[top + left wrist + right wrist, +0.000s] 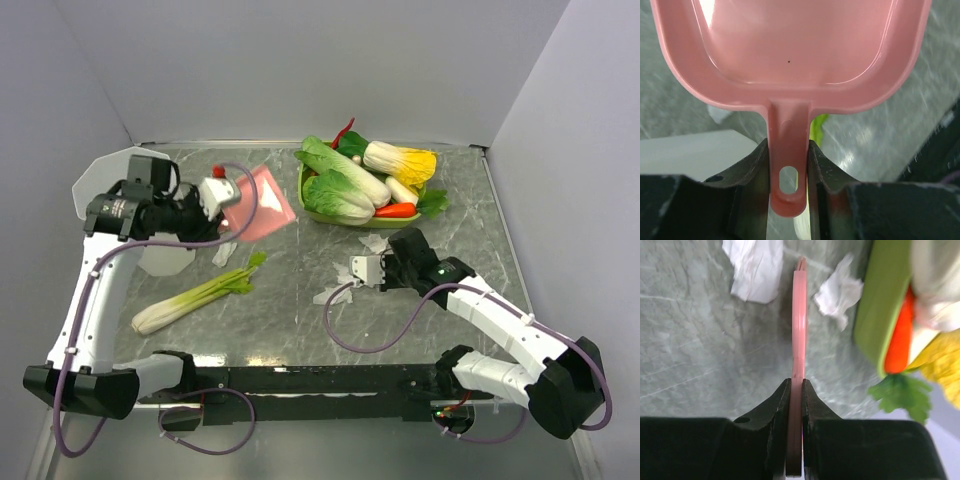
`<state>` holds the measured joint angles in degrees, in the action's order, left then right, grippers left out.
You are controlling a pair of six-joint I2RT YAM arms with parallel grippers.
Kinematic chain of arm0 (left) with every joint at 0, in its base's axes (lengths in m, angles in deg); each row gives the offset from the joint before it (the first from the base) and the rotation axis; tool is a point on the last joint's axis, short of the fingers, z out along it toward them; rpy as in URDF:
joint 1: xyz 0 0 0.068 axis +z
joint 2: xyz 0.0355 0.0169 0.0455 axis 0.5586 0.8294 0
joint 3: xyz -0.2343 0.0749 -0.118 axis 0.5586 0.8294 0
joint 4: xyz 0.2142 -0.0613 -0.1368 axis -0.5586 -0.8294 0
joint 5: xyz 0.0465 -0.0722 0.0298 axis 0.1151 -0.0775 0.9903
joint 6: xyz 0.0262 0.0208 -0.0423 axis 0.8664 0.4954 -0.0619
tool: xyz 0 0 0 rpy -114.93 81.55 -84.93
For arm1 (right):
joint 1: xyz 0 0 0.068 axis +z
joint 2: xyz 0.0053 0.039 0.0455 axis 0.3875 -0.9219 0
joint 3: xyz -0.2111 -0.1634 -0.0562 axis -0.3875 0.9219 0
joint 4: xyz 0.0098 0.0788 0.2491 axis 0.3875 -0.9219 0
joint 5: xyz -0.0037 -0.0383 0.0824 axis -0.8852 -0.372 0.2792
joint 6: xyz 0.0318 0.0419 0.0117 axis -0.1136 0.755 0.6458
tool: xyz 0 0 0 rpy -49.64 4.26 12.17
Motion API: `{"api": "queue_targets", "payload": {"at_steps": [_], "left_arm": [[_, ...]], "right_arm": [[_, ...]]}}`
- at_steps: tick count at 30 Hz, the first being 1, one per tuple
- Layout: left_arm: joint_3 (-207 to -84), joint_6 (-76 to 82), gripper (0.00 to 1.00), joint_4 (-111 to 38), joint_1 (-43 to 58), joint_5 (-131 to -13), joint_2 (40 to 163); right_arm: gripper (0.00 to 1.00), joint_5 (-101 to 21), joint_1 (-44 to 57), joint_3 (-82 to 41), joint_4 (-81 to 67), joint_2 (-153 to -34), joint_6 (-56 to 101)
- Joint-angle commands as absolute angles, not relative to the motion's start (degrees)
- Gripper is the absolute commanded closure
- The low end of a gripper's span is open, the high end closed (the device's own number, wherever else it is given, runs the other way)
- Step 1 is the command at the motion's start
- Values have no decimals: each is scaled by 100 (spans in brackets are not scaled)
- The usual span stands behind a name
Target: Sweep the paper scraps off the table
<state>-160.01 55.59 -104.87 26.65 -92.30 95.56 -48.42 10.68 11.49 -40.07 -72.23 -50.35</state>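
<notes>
The right gripper (pixel 796 384) has its jaws almost together, clamped on a thin pink tool (pixel 799 315). The tool shows only edge-on, so its shape is hard to make out. It reaches out over the table (pixel 285 330), with one of the paper scraps (pixel 756 267) lying on each side of it. From above I count four scraps, all on the marble: one near the single leek (pixel 190 298), two near the right gripper and one by the green tray (pixel 882 310). The arm may hide more. Farther back, the left gripper (pixel 787 144) is clamped on the handle of the one pink dustpan (pixel 790 50). The vegetables piled in the tray overlap too much to count.
</notes>
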Motion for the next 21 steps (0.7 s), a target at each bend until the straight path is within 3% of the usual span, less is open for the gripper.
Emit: {"api": "queue_targets", "payload": {"at_steps": [1,9,21], "left_arm": [[-15605,6736,99,-11509,2359,-8794,9291],[-14384,6554,99,-11563,1508,-8013,9431],[-12775,5613,96,-9876,153,-6930,9826]], "right_arm": [[100,-5258,1043,1151,-3592,-7240,-4364],[100,-4246,1069,527,-4972,-7188,-3389],[100,-6416,1069,605,-3076,-7346,-3369]]}}
